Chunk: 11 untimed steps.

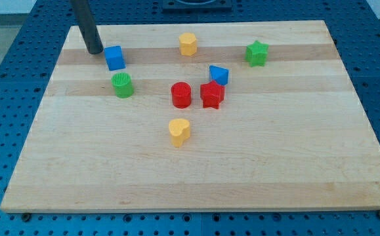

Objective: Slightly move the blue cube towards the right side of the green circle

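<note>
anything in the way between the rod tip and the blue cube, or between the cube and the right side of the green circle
Nothing visible. My tip sits just to the view's upper left of the blue cube, with only a narrow strip of bare board between them. The spot right of the green circle is bare board; the nearest block there, the red cylinder, stands well off.

only a dark rod shows, a smooth round bar of charcoal grey, nearly black, with a faint paler sheen down one side. it is plain, with no markings, screws or cables visible on it. my tip (95, 51) is blunt and as wide as the shaft above it.
</note>
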{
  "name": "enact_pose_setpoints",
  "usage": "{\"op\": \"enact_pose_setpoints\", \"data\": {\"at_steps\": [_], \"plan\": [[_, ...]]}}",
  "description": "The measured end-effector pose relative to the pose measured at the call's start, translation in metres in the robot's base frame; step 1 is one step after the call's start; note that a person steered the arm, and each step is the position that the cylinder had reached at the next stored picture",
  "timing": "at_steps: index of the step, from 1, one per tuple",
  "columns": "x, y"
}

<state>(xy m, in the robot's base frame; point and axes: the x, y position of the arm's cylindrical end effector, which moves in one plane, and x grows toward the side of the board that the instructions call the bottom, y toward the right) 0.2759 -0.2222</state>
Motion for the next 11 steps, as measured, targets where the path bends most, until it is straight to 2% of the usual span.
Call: {"op": "enact_pose_setpoints", "data": {"at_steps": [2,6,7,9,11], "plan": [[0.004,0.032],[0.033,0.023],[0.053,0.027],[0.058,0.079],[0.069,0.095]]}}
